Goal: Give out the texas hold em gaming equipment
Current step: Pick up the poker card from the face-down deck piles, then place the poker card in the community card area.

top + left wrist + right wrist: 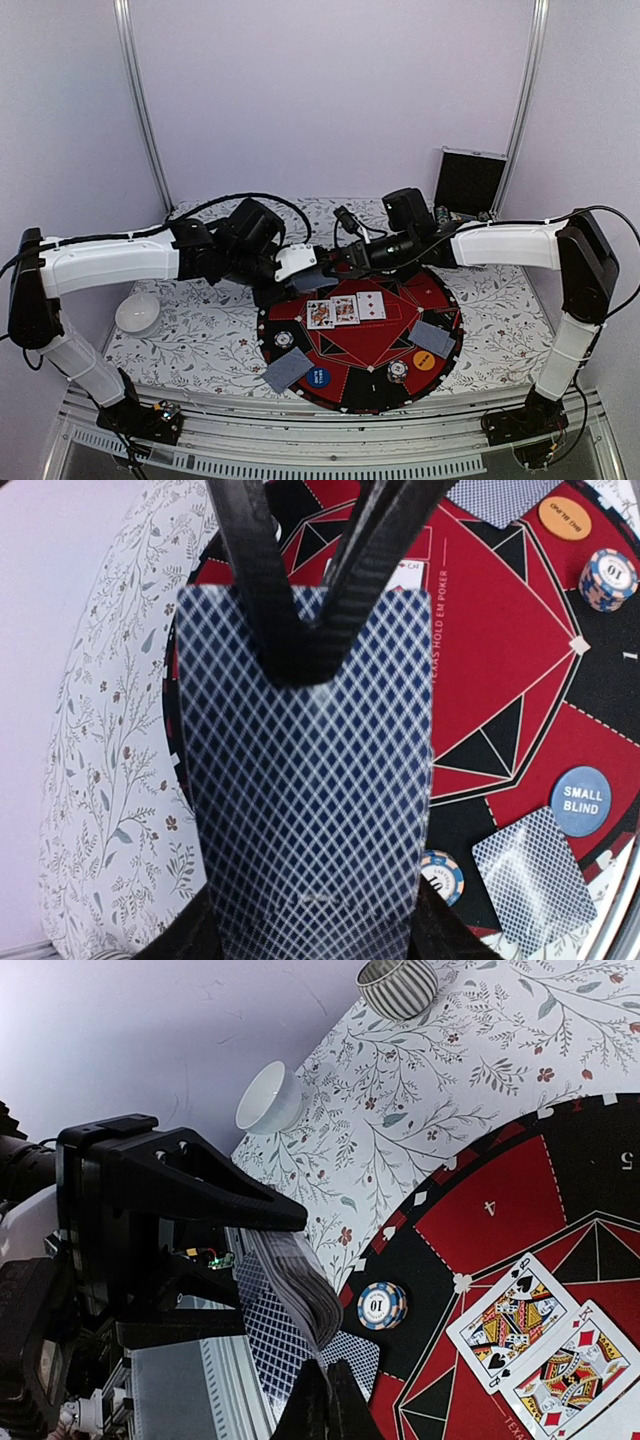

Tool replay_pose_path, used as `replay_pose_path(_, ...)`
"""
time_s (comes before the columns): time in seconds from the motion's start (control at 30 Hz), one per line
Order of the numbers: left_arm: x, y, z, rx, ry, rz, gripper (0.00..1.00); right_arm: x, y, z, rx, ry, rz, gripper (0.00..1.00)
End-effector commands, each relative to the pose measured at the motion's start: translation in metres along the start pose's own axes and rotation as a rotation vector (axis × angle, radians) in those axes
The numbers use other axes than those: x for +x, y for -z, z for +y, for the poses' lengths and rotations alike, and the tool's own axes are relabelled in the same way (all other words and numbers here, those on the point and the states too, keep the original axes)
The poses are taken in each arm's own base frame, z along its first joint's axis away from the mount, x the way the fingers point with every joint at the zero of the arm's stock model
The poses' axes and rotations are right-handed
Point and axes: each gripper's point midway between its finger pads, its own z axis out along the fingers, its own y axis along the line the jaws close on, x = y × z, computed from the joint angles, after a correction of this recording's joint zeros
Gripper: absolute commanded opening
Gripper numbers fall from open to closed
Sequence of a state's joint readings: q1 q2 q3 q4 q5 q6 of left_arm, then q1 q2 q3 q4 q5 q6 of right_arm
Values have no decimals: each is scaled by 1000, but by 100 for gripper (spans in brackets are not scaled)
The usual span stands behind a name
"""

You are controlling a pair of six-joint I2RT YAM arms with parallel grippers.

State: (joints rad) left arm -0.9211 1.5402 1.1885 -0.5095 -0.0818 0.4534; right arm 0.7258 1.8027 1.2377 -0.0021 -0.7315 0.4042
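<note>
My left gripper (pixel 315 925) is shut on a deck of playing cards (pixel 305 800), grey-blue back up, over the left edge of the round poker mat (pixel 345 350). My right gripper (pixel 328 1400) is shut on the edge of the deck's top card (pixel 300 1290); its black fingers (pixel 350 590) pinch that card's far end. On the mat lie three face-up cards (pixel 345 309), two face-down cards (pixel 286 369) (pixel 432 338), striped chips (pixel 283 340) (pixel 398 370), a blue disc (pixel 318 377) and an orange disc (pixel 424 360).
A white bowl (pixel 137 312) sits on the floral cloth at the left. A ribbed grey cup (pixel 397 985) stands beyond it. An open black case (pixel 469 182) stands at the back right. Both arms meet over the mat's far left rim.
</note>
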Motion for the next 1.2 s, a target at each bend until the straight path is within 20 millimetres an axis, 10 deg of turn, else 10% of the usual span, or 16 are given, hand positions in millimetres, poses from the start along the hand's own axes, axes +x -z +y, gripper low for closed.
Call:
replay_pose_path(0.0,2,-3,-4,-2,-21,0,52,-16,21,0,62,26,-40,2)
replay_pose_path(0.4,9,-3,-2,-24,-16,12,51,-28,64,7,93,49,-88,2)
replay_pose_path(0.9,14,-1,7,-91,30,15,52,22,165,-115,624,-110,28,2)
replay_pose_path(1.17,10,5,17,-138,81,-1,52,18,165,-115,432,-392,-406,2)
